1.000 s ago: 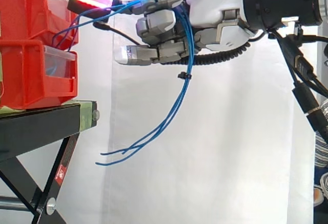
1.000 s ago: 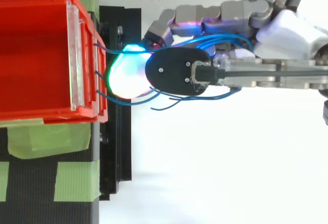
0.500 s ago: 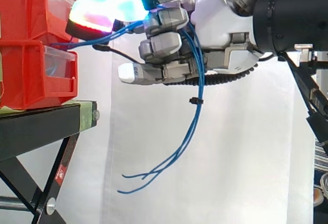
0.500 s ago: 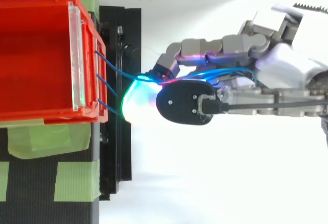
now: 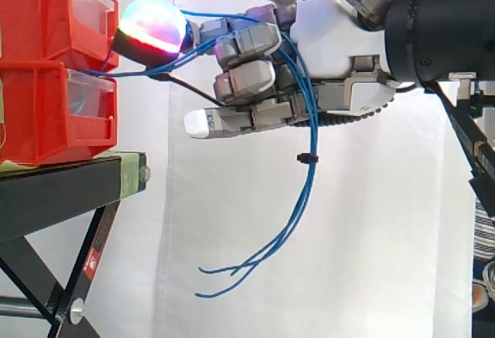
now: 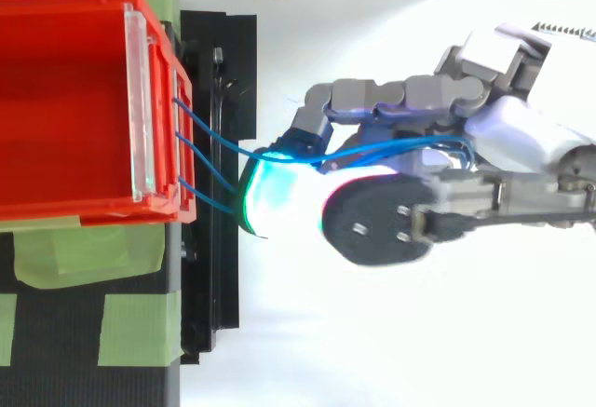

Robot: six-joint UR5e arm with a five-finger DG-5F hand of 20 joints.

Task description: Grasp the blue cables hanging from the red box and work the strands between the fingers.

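Just beside the red box (image 5: 46, 114), seen from the side, the hand (image 5: 332, 44) has its fingers (image 5: 247, 44) curled round the blue cables (image 5: 305, 191). The cables come from the box, slip in between the fingers, and hang loose under the hand. On the box side they look slack, maybe so the fingers can rub the strands.

From above, the hand (image 6: 521, 137) is near the box (image 6: 177, 109). The cables (image 6: 284, 156) cross the gap and go into the curled fingers.
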